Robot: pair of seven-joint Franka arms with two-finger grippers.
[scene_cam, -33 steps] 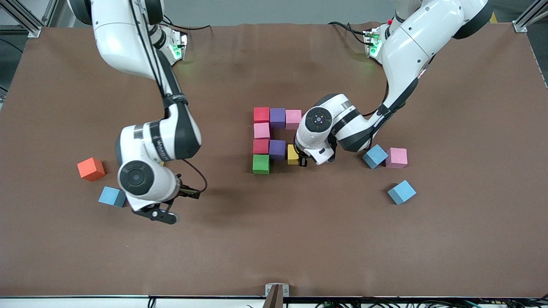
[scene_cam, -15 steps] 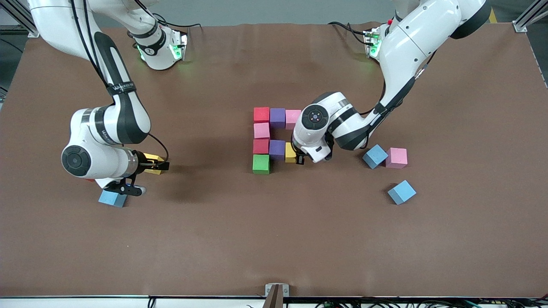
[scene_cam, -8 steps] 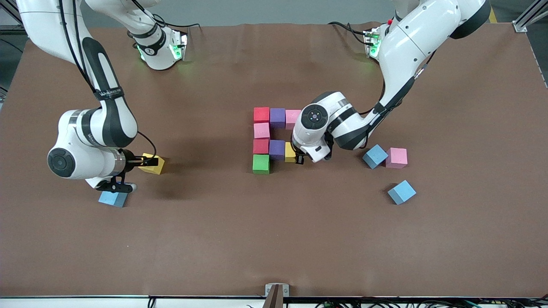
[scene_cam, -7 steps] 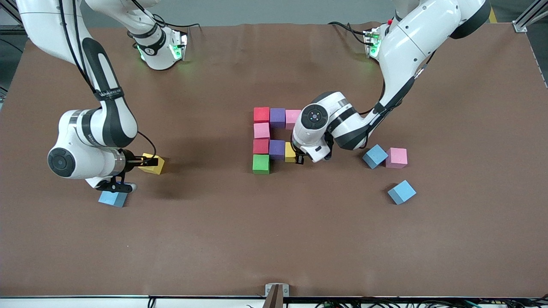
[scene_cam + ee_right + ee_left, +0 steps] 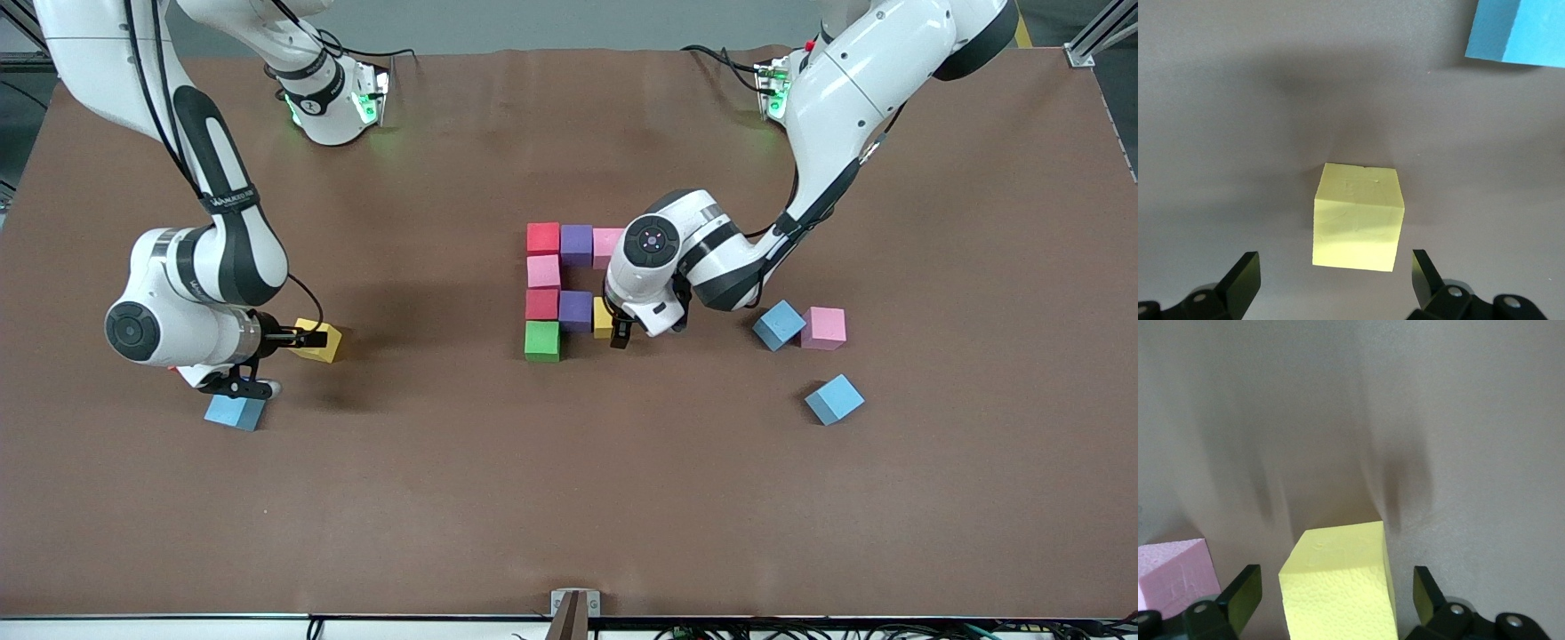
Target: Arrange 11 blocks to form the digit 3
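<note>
So the left hand (image 5: 620, 331) sits wide open around a yellow block (image 5: 1338, 583) at the end of the half-built digit, right beside a purple block (image 5: 575, 310), fingers clear of its sides. Over toward the right arm's end of the tabletop (image 5: 498, 498), the right hand (image 5: 307, 339) hangs spread open over the second yellow block (image 5: 322, 341), gripping nothing.

The only lettering in sight is a line of small white print along the dark band of the right arm (image 5: 233, 201), seen from the front camera; it is too small to make out. The blocks, the surface and the wrist views carry no writing.
</note>
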